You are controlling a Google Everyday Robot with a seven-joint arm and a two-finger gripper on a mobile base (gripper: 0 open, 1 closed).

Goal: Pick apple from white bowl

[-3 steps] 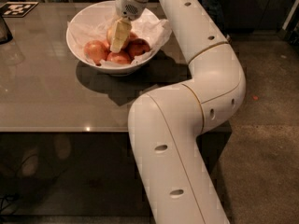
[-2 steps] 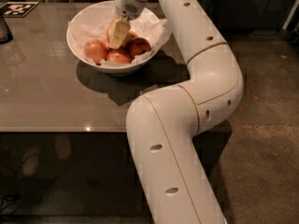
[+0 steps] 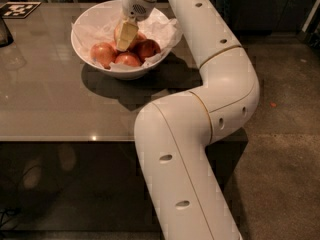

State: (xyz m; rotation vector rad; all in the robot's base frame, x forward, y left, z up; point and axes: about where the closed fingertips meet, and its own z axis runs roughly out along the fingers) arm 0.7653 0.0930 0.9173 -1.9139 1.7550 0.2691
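The white bowl [image 3: 82, 29], lined with crumpled white paper, stands on the grey table at the top centre. It holds several apples. Three redder ones lie at the front: left [image 3: 102, 54], middle [image 3: 127, 60] and right [image 3: 149, 48]. My gripper [image 3: 126, 36] reaches down into the bowl from above. It is shut on the paler yellow-gold apple [image 3: 118, 32], which sits just behind the front apples. Its cream fingertip [image 3: 126, 38] covers most of that apple. The far finger is hidden.
The grey table [image 3: 50, 104] has its front edge across the middle of the view. My white arm [image 3: 200, 134] fills the right and lower centre. A dark object [image 3: 4, 31] stands at the far left, and a black-and-white marker [image 3: 20, 9] lies at the top left.
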